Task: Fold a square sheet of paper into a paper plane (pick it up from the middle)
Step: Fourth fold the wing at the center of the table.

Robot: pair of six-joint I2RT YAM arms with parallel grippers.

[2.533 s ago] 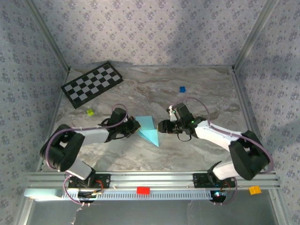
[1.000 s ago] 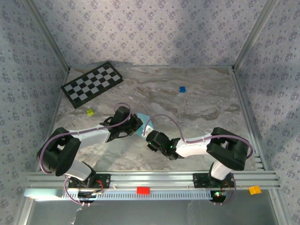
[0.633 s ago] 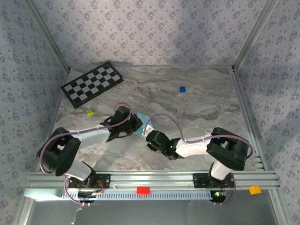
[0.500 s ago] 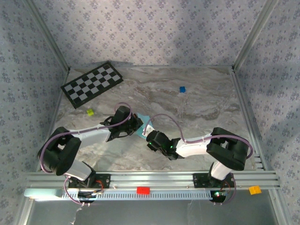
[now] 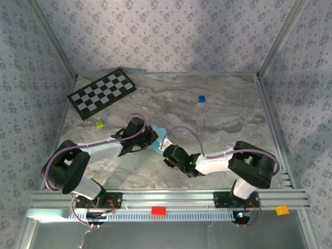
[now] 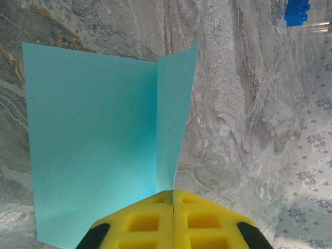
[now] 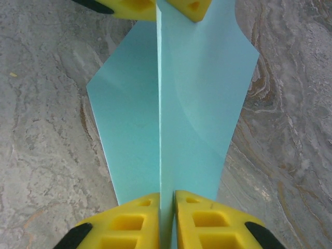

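Sheet of paper (image 7: 192, 104): one item, thin, plain light sky-blue, unmarked. Folded along a sharp lengthwise crease, flaps spreading to either side. Located mid-table, crease upright, pinched at opposite ends between left gripper (image 6: 173, 194) and right gripper (image 7: 167, 196).

The top external camera looks down from above and behind the arm bases, taking in the whole desk (image 5: 223, 104). Each wrist camera sits close behind its own fingers, the left end effector (image 6: 173, 199) and the right end effector (image 7: 167, 199). They face the same square sheet of paper (image 6: 93, 129) from opposite ends.
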